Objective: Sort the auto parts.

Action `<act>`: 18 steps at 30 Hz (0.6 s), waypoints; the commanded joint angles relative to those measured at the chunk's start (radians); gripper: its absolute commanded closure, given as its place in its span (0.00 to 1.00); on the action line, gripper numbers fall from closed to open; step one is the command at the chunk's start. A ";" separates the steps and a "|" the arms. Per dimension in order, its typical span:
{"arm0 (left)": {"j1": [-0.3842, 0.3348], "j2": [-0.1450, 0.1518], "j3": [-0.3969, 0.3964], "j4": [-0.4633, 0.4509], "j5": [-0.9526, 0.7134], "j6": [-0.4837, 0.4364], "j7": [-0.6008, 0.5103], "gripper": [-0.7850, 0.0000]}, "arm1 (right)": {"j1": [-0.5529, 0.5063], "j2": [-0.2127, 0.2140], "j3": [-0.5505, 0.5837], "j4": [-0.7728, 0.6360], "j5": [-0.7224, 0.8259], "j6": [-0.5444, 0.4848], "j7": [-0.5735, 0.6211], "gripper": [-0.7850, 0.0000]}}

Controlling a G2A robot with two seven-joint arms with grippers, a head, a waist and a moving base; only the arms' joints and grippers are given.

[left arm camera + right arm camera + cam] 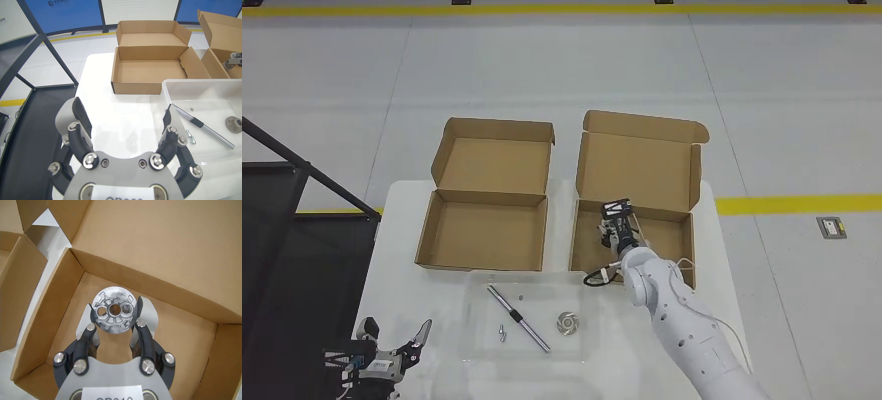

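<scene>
Auto parts are split between two places: most lie in a clear tray, and one is held over the right-hand box.

A white table carries everything. Two open cardboard boxes stand side by side at its far half, lids folded back. The left box has a bare floor. The right box has the right gripper inside it, near the wall that faces the other box.

The tray sits in front of the boxes, at the table's near edge.

The right gripper's fingers are closed narrowly on the rim of a round metal disc, which has a centre hole and raised teeth on its face. The disc is clear of the box floor.

The left gripper hangs over the table's near left corner, just beside the tray, with its fingers spread wide and nothing between them.

In the tray a long metal rod lies at a slant. A small flanged hub rests near the rod's nearer end, and two little bolts lie together on the rod's other side.
</scene>
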State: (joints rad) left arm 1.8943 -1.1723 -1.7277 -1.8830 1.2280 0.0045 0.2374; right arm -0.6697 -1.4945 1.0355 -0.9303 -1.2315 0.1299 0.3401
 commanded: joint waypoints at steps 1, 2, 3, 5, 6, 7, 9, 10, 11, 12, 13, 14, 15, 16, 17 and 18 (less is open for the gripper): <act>0.000 0.000 0.000 0.000 0.000 0.000 0.000 0.00 | 0.007 -0.002 0.001 0.015 0.000 -0.003 0.007 1.00; 0.000 0.000 0.000 0.000 0.000 0.000 0.000 0.00 | 0.010 -0.003 0.001 0.020 0.001 -0.004 0.009 1.00; 0.000 0.000 0.000 0.000 0.000 0.000 0.000 0.00 | 0.012 -0.004 0.001 0.024 0.001 -0.006 0.010 1.00; 0.000 0.000 0.000 0.000 0.000 0.000 0.000 0.00 | 0.015 -0.005 0.002 0.032 0.003 -0.006 0.013 0.71; 0.000 0.000 0.000 0.000 0.000 0.000 0.000 0.00 | 0.016 -0.006 0.002 0.034 0.003 -0.006 0.013 0.51; 0.000 0.000 0.000 0.000 0.000 0.000 0.000 0.00 | 0.017 -0.007 0.003 0.036 0.004 -0.005 0.013 0.21; 0.000 0.000 0.000 0.000 0.000 0.000 0.000 0.00 | 0.016 -0.008 0.006 0.038 0.008 -0.005 0.012 0.00; 0.000 0.000 0.000 0.000 0.000 0.000 0.000 0.00 | 0.015 -0.008 0.008 0.036 0.008 -0.005 0.011 0.00; 0.000 0.000 0.000 0.000 0.000 0.000 0.000 0.00 | 0.014 -0.009 0.009 0.033 0.009 -0.005 0.011 0.00; 0.000 0.000 0.000 0.000 0.000 0.000 0.000 0.00 | 0.012 -0.008 0.012 0.029 0.006 -0.003 0.011 0.00; 0.000 0.000 0.000 0.000 0.000 0.000 0.000 0.00 | 0.009 -0.008 0.013 0.021 0.003 -0.001 0.012 0.00; 0.000 0.000 0.000 0.000 0.000 0.000 0.000 0.00 | 0.005 -0.007 0.014 0.011 -0.003 0.003 0.013 0.00; 0.000 0.000 0.000 0.000 0.000 0.000 0.000 0.00 | 0.000 -0.007 0.016 -0.001 -0.007 0.006 0.017 0.00; 0.000 0.000 0.000 0.000 0.000 0.000 0.000 0.00 | -0.005 -0.005 0.018 -0.014 -0.018 0.010 0.021 0.00; 0.000 0.000 0.000 0.000 0.000 0.000 0.000 0.00 | -0.012 -0.004 0.021 -0.032 -0.027 0.017 0.025 0.00; 0.000 0.000 0.000 0.000 0.000 0.000 0.000 0.00 | -0.021 -0.002 0.023 -0.056 -0.037 0.021 0.030 0.00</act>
State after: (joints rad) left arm 1.8943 -1.1723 -1.7277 -1.8830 1.2280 0.0045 0.2374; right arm -0.6829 -1.4979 1.0565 -0.9639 -1.2593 0.1464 0.3658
